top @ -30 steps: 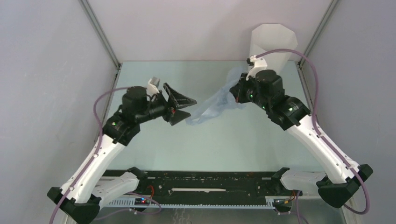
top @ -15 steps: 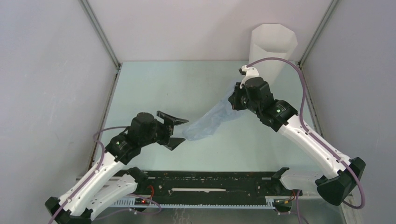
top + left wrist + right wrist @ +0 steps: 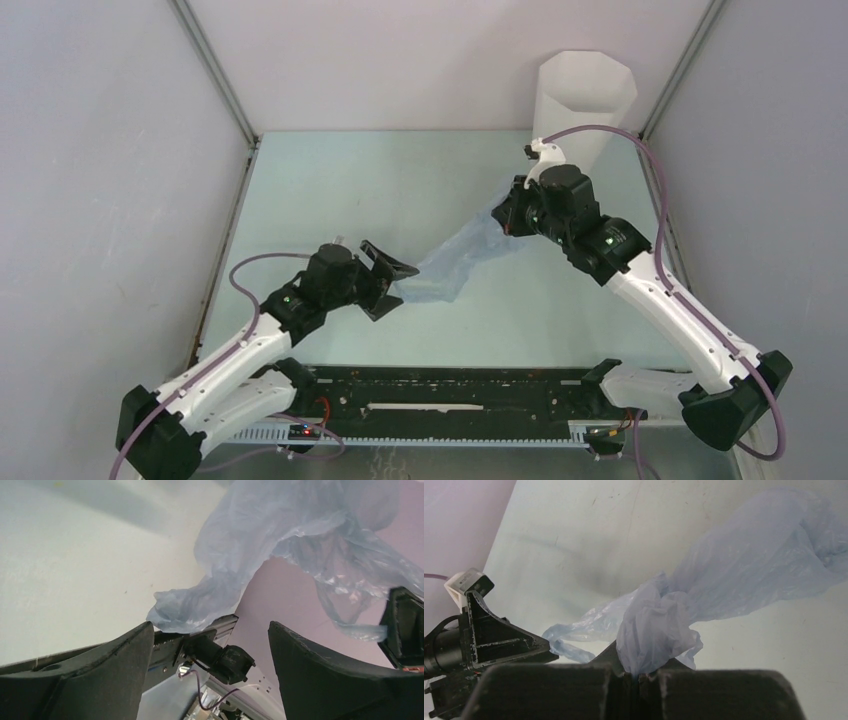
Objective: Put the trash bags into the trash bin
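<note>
Across the table [image 3: 330, 190], I find the widest room at the far left, with walls [image 3: 120, 150] closing both sides. Far right corner: the trash bin [image 3: 587, 100] stands upright, mouth open, apart from the bag. The trash bag [image 3: 455, 262] slants from the right gripper [image 3: 636, 676] (pinched tight on a bunched end) down to the left gripper [image 3: 393, 287], whose fingers are spread wide, the loose end just ahead. The right arm reaches inward with its elbow raised; the left arm lies low, stretched forward.

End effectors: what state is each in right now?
Left end effector: open, holding nothing.
Right end effector: closed on the bag.
</note>
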`<act>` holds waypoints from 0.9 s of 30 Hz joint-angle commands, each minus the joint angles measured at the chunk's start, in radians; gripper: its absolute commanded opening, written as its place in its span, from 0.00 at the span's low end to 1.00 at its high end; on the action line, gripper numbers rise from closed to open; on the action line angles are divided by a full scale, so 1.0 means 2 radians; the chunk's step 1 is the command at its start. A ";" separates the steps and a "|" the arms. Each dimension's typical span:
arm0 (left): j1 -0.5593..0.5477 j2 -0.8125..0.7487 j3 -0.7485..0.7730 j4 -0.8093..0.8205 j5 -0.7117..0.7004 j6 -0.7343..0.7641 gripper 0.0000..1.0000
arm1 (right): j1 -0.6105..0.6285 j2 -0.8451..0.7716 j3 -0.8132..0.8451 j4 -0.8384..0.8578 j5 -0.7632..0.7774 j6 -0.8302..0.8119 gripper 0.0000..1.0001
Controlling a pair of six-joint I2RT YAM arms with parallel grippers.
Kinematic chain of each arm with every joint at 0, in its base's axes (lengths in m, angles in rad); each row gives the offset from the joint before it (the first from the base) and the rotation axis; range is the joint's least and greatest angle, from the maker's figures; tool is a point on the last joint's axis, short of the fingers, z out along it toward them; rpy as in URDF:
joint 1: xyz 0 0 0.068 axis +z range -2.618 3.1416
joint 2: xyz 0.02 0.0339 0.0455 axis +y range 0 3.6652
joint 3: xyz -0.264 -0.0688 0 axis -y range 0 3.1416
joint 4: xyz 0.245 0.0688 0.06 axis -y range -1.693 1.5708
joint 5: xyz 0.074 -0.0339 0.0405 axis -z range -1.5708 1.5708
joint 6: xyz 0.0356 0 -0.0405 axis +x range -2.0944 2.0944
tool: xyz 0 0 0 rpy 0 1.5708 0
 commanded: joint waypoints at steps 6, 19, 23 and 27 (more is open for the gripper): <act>0.023 0.050 -0.028 0.157 0.048 0.158 0.88 | -0.016 -0.023 -0.003 -0.006 -0.048 0.014 0.00; 0.010 0.084 0.107 0.033 0.091 0.514 0.86 | -0.056 -0.027 -0.007 -0.020 -0.119 0.009 0.00; 0.004 0.084 0.167 -0.079 0.014 0.564 0.85 | -0.062 -0.024 -0.007 -0.018 -0.129 0.007 0.00; 0.004 0.062 0.167 -0.050 0.027 0.567 0.87 | -0.065 -0.020 -0.006 -0.016 -0.138 0.008 0.00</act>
